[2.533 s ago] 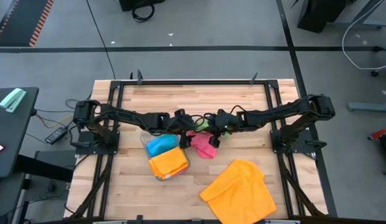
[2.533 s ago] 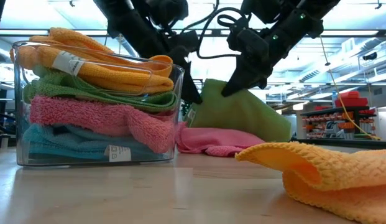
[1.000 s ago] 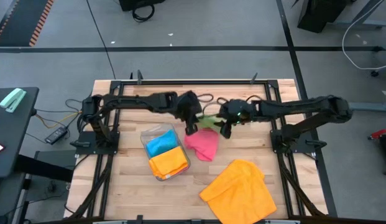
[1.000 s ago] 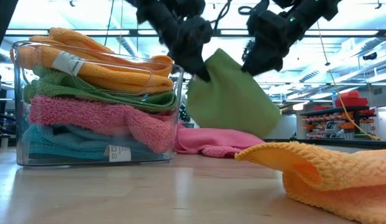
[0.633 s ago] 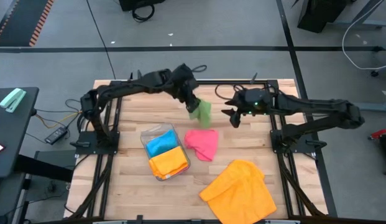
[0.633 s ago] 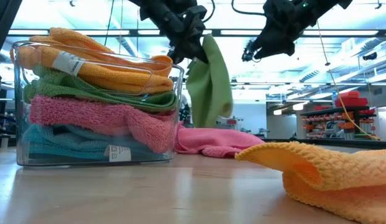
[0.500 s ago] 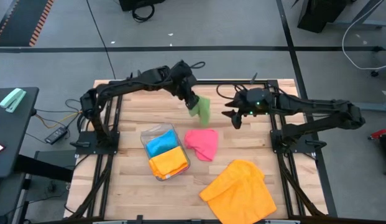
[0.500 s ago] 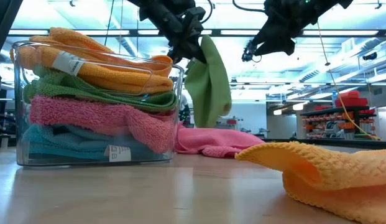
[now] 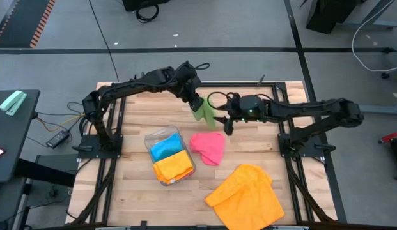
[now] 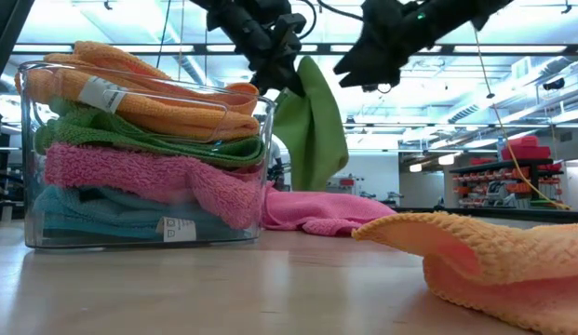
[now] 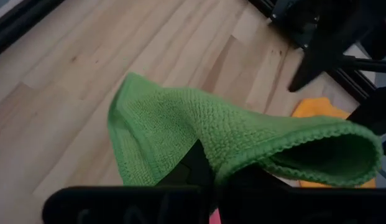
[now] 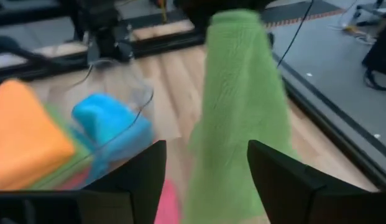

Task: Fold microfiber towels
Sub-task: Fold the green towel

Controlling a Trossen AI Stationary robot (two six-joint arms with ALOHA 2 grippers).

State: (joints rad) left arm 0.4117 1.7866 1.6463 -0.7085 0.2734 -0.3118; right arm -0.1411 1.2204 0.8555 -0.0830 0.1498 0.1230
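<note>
High view: the left gripper [image 9: 197,101] pinches the green towel [image 9: 205,113] above the table [image 9: 249,150], beyond the clear tray [image 9: 167,155]; the right gripper [image 9: 227,123] is just beside it. Low view: the towel hangs free. Right wrist view: spread fingers [image 12: 286,177] flank the cloth without touching.

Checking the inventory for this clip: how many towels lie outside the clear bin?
3: a green towel hanging from the left gripper, a pink towel mid-table, an orange towel at the near edge. Others may be hidden.
</note>
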